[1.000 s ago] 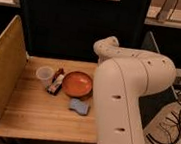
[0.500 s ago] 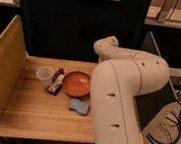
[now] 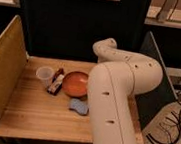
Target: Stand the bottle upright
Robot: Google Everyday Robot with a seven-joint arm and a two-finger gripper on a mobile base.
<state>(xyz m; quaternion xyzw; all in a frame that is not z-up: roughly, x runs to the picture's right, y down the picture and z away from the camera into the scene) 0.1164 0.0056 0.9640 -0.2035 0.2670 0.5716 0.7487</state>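
Observation:
The bottle does not show in the camera view; it is hidden or out of view. My white arm (image 3: 118, 98) rises from the bottom right and bends over the right half of the wooden table (image 3: 37, 117). The gripper is not in view, as the arm's own bulk blocks the area beyond it. An orange dish (image 3: 74, 83) sits near the table's middle, right against the arm's left side.
A clear plastic cup (image 3: 44, 74) stands left of the dish, with a dark red and white packet (image 3: 56, 82) between them. A blue object (image 3: 79, 106) lies in front of the dish. Upright panels stand at the table's left (image 3: 1, 69), back and right; cables lie on the floor at right (image 3: 173, 138).
The arm has shifted slightly to the left and covers a little more of the table. The objects on the table have not moved.

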